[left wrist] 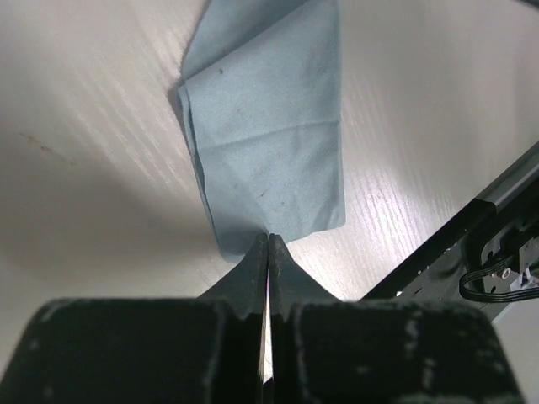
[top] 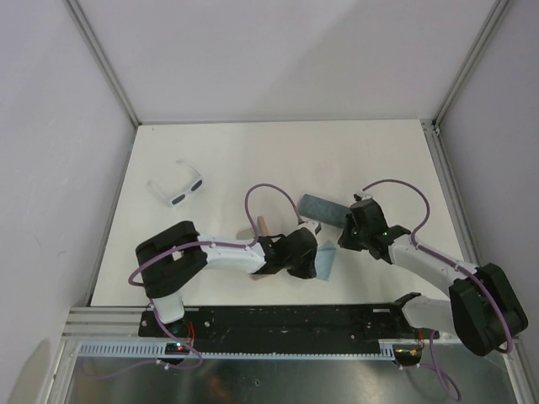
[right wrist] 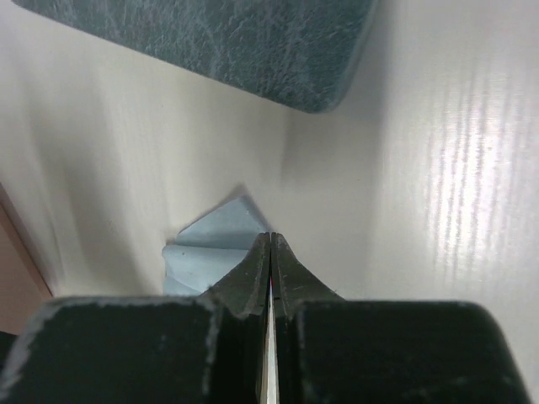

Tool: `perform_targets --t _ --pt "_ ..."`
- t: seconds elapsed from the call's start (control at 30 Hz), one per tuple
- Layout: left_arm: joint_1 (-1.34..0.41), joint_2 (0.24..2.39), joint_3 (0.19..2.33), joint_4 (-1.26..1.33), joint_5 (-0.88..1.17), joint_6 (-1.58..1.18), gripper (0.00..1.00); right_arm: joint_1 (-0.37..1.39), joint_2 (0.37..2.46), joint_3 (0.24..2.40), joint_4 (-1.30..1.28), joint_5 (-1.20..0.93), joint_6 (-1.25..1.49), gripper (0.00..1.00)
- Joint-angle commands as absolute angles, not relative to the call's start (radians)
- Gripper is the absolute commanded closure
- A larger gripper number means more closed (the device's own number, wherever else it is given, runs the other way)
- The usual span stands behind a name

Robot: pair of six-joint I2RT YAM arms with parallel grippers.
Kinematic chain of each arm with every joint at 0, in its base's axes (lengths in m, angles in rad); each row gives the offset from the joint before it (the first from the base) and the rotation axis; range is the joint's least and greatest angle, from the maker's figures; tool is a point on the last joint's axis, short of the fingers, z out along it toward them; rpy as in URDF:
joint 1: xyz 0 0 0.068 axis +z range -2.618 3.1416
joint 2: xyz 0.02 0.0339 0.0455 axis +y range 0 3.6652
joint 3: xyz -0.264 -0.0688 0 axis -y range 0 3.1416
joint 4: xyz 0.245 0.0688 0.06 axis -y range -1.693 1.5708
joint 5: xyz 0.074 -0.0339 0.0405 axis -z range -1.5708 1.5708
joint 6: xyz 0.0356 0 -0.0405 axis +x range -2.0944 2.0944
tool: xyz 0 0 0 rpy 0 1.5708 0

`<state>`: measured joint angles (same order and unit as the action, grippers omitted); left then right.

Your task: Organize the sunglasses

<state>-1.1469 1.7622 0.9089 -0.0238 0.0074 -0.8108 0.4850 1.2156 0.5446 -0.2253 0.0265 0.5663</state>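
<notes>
The left gripper [left wrist: 268, 240] and right gripper [right wrist: 270, 240], jaws together, meet a cloth's [left wrist: 269, 126] edges (pinched or not, unclear), while white sunglasses [top: 179, 192] lie well apart at the surface's [top: 253, 151] far left.

At 6 o'clock, right gripper [right wrist: 270, 239], black, closed down to a hairline seam, tips pointing toward 12. Touching a light blue cloth [right wrist: 209, 246] just to the 9 o'clock side of the tips, bunched into small folds with one corner poking up toward 12; hard to tell whether pinched or merely met. At 12 o'clock, grey-blue case [right wrist: 227, 42], lying flat, rounded corner toward 1, cropped by the upper edge, apart from the cloth. Beneath, pale table [right wrist: 438, 210], glare streaks at 3. At 9, sliver of pinkish-brown object [right wrist: 13, 282], cropped.
</notes>
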Motion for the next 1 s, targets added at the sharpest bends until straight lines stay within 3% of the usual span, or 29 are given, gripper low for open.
perform_targets --t 0.0,0.13,0.43,0.97 --pt "-1.182 1.801 0.913 -0.059 0.028 -0.771 1.0 0.465 1.16 0.541 -0.26 0.074 0.567 1.0" --pt "-1.192 1.794 0.91 -0.058 0.039 -0.78 1.0 0.463 1.155 0.537 -0.207 -0.024 0.533 0.95" --pt "-1.207 1.784 0.88 -0.058 0.034 -0.805 1.0 0.465 1.257 0.537 -0.042 -0.258 0.524 1.0" --pt "-1.207 1.809 0.924 -0.06 0.048 -0.779 1.0 0.458 1.43 0.537 -0.049 -0.095 0.522 1.0"
